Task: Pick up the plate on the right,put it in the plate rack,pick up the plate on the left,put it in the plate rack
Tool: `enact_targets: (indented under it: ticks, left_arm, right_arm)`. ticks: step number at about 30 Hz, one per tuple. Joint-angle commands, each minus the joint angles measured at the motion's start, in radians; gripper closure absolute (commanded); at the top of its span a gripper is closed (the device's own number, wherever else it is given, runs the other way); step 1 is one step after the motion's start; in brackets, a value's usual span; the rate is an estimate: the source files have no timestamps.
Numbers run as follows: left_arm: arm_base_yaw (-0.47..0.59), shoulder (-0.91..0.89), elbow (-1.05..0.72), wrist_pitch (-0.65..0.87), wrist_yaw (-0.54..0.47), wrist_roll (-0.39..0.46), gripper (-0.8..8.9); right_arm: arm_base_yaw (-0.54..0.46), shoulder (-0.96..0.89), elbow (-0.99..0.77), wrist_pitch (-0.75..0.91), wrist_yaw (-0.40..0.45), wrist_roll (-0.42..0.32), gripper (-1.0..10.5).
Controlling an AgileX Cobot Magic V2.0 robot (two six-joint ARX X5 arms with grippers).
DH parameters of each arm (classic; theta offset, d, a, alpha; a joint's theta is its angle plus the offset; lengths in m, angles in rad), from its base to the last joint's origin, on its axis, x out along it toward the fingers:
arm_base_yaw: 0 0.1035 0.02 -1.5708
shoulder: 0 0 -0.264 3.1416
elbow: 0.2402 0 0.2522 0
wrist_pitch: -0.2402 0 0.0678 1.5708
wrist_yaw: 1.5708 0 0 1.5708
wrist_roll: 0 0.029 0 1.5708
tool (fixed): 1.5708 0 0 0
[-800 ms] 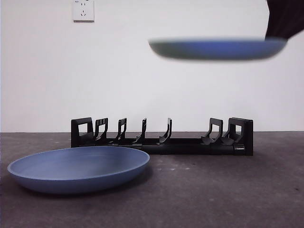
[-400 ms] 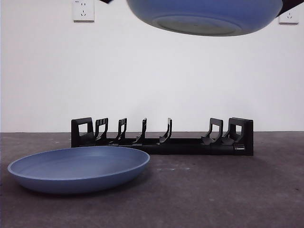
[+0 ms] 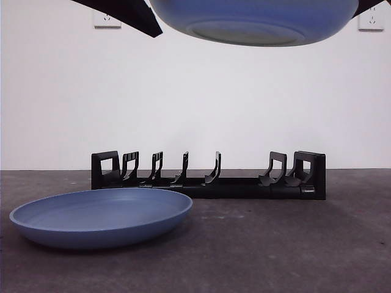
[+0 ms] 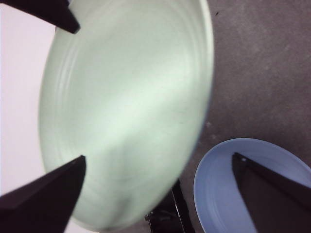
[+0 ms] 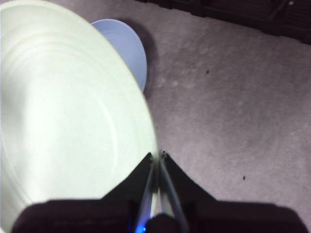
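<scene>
blue plate (image 3: 253, 21) pinched at its rim by right claw (image 5: 158, 160); left claw (image 4: 155, 170) spread wide.

A dark grey, speckled bench (image 3: 293, 244) is carrying two things: the black plate rack (image 3: 208, 177) is standing toward its back, and a blue plate (image 3: 101, 217) is lying nearer, left of centre.

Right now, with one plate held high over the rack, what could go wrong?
1. The right pincer pinches the lifted plate only at its rim, high above the plate rack; it could slip and fall.
2. The left pincer stands open close beside that plate and may knock it.
3. The rack's prongs leave narrow gaps; a badly tilted plate could miss its slot.
4. The second plate lies just before the rack, where a falling plate might strike it.
</scene>
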Motion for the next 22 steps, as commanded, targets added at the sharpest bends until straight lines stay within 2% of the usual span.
enact_targets:
  ticks: [1,5,9,11,22]
  left_arm:
    - [-0.010,0.002,0.000,0.005,0.001,0.007,6.19]
    - [-0.015,0.002,0.000,0.003,0.001,0.004,6.49]
    - [-0.015,0.002,0.000,0.003,0.001,0.003,7.87]
    - [-0.015,0.002,0.000,0.003,0.001,0.003,8.22]
    - [-0.029,0.002,0.000,-0.023,0.008,0.003,8.22]
  right_arm:
    - [0.000,0.004,0.003,0.002,0.003,-0.003,9.6]
    - [0.001,0.004,0.003,0.004,0.002,-0.004,9.6]
    - [0.001,0.004,0.003,0.004,0.002,-0.008,9.6]
    - [0.001,0.004,0.003,0.004,0.002,-0.008,9.6]
    - [0.001,0.004,0.003,0.018,0.002,-0.008,9.6]
